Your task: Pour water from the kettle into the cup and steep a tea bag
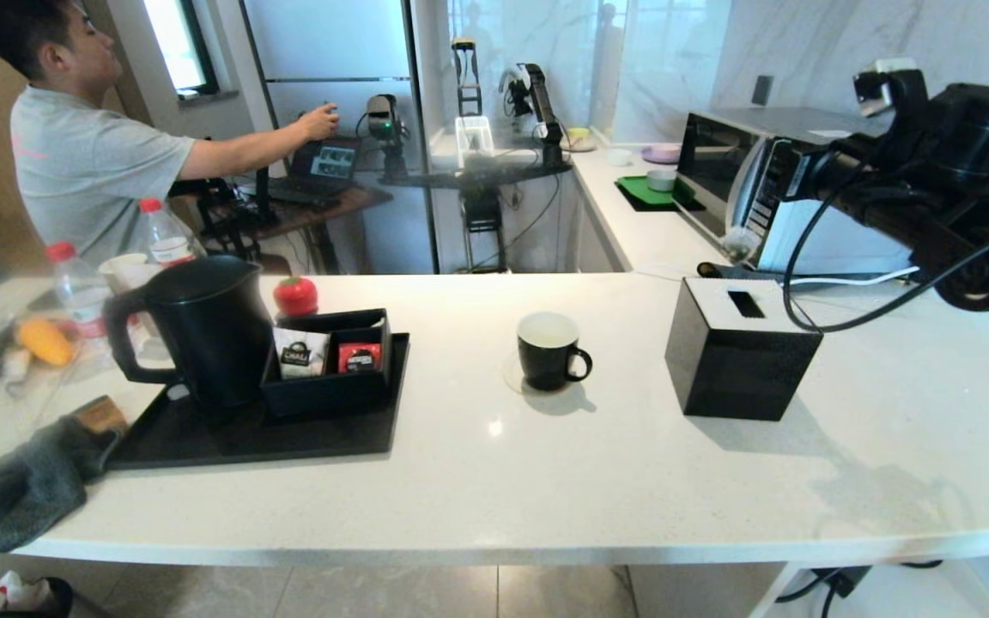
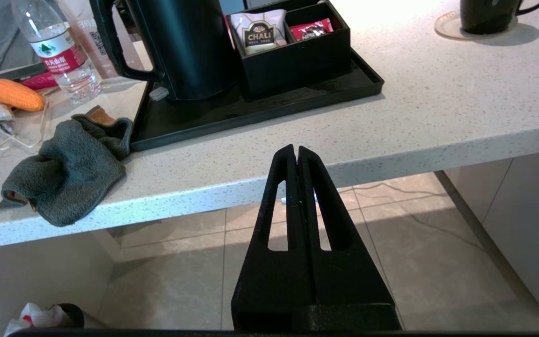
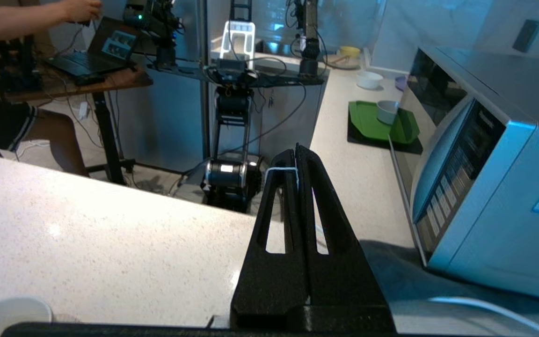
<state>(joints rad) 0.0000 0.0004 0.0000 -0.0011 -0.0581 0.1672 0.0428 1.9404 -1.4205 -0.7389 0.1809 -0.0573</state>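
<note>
Matte black kettle (image 1: 203,330) (big loop handle) on tray (image 1: 323,438), both hands pressed together, empty

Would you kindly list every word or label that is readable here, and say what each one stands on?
"CHALI": white sachet in the black compartment box.
Red sachet: white print, too blurred to read.
Water bottle: red label with Chinese characters, too small to read.
Microwave: panel print and blue sticker, unreadable.

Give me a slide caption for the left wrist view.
Left hand shut below the counter edge, facing the kettle on its black tray.
</note>
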